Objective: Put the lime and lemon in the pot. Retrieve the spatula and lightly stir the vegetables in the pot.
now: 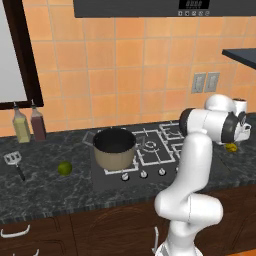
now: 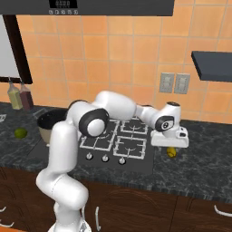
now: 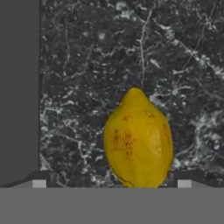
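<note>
A yellow lemon lies on the dark stone counter right of the stove. My gripper hangs open just above it, pointing down, with a fingertip on either side of the fruit and not touching it. From the base cameras the lemon peeks out under the white hand. The tan pot stands on the stove's left front burner, its black inside empty. The lime rests on the counter left of the pot. Further left lies the spatula.
The stove has knobs along its front edge. Two bottles stand against the tiled wall at the far left. A dark shelf juts out above the counter at the right, to the right of the wall outlets.
</note>
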Motion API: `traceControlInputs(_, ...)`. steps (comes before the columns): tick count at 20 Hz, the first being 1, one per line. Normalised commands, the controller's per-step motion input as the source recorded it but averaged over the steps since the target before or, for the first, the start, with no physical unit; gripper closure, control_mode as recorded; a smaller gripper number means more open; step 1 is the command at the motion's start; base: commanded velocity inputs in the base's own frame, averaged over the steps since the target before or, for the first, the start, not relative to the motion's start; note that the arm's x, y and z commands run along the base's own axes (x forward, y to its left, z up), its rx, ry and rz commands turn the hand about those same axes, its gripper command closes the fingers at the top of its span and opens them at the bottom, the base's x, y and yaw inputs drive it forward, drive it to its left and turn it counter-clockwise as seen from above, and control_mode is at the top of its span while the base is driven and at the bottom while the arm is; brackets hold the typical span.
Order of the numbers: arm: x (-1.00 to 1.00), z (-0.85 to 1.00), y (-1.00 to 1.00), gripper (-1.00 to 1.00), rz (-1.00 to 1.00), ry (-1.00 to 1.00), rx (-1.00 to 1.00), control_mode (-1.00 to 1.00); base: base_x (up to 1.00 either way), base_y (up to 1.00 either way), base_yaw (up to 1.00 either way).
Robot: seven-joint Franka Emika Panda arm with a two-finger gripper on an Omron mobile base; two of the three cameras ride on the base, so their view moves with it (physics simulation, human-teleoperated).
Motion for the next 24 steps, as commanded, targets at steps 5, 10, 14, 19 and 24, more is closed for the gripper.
traceControlInputs(5,0.14,-0.08,0.00,-1.00,0.06,-0.10,-0.03,-1.00,0.00,0.00,0.00)
traceControlInputs(10,0.17,-0.02,-0.03,-1.00,0.03,-0.12,-0.01,-1.00,0.00,0.00,0.00)
traceControlInputs(14,0.04,-0.26,-0.16,-1.00,0.03,-0.06,-0.04,-1.00,0.00,0.00,0.00)
traceControlInputs(19,0.02,-0.36,-0.01,-1.00,0.04,-0.04,-0.06,-1.00,0.00,0.00,0.00)
traceControlInputs(24,0.00,-0.14,0.00,1.00,0.06,-0.07,-0.03,-1.00,0.00,0.00,0.00)
